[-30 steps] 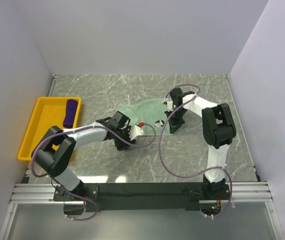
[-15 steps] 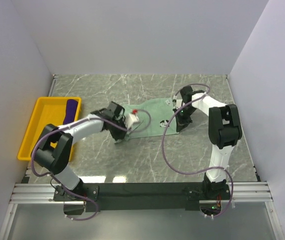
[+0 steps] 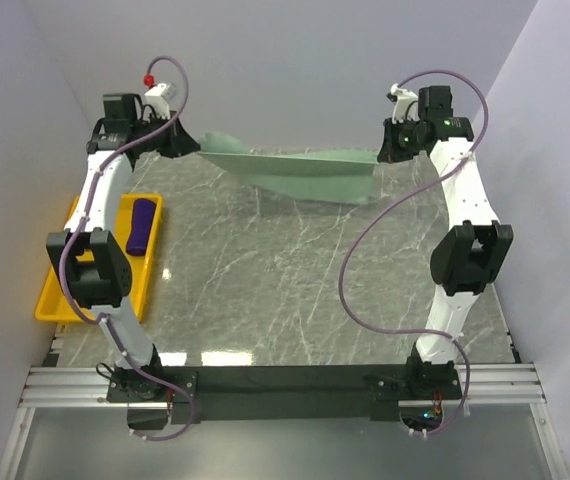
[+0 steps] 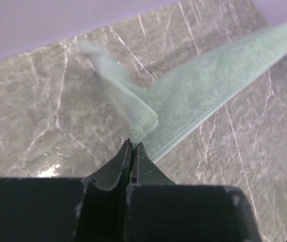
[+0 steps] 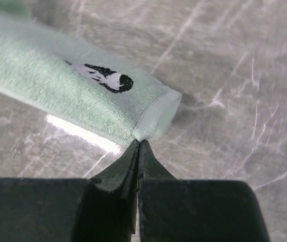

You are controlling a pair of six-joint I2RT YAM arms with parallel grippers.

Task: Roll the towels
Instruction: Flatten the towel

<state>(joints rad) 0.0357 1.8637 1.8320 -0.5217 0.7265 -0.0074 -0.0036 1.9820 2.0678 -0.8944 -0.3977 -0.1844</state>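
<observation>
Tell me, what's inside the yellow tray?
The purple towel lies inside the yellow tray, near its far right side. The left arm blocks the tray's middle, so anything under there is hidden.

mint towel point(image 3: 305, 175): pale mint green, plain, paler hem at end; small black-and-white print point(image 5: 105, 78) near one corner. purple towel point(image 3: 142, 224): deep purple, plain. tray point(image 3: 70, 240): bright yellow. table point(image 3: 295, 290): grey marble, white veining. left tool point(image 4: 132, 147) and right tool point(image 5: 137, 144): black. left arm point(image 3: 100, 195), right arm point(image 3: 465, 185): white shells, black joints. cables point(image 3: 350, 270): purple; red cap point(image 3: 148, 77) on left arm. walls point(image 3: 285, 70): pale lavender-white.
</observation>
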